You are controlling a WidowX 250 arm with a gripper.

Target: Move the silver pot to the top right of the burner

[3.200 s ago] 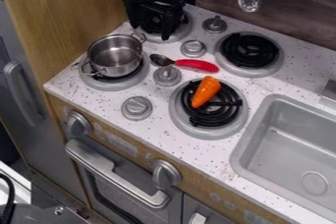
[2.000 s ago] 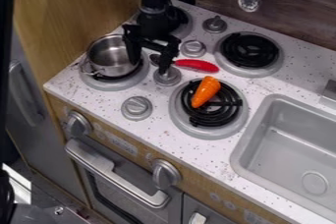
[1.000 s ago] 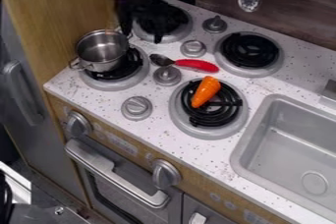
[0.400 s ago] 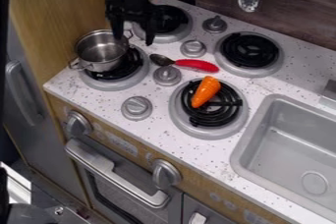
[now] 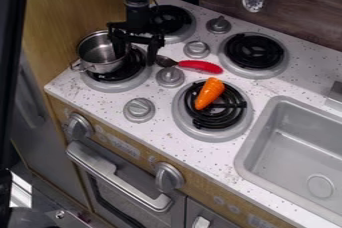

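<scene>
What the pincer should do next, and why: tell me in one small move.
Probably ease the pincer down slightly, so it could then close on the rim. Its fingers are apart, one seemingly over the inside of the silver pot and the other outside its right side. The pot sits toward the left of the burner, with bare coil showing at its right.

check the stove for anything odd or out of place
The carrot lies straight on a burner, with no pan under it. The pot sits off-centre on its coil, toward the wood panel. The spoon lies loose between knobs. I see no spill.
</scene>
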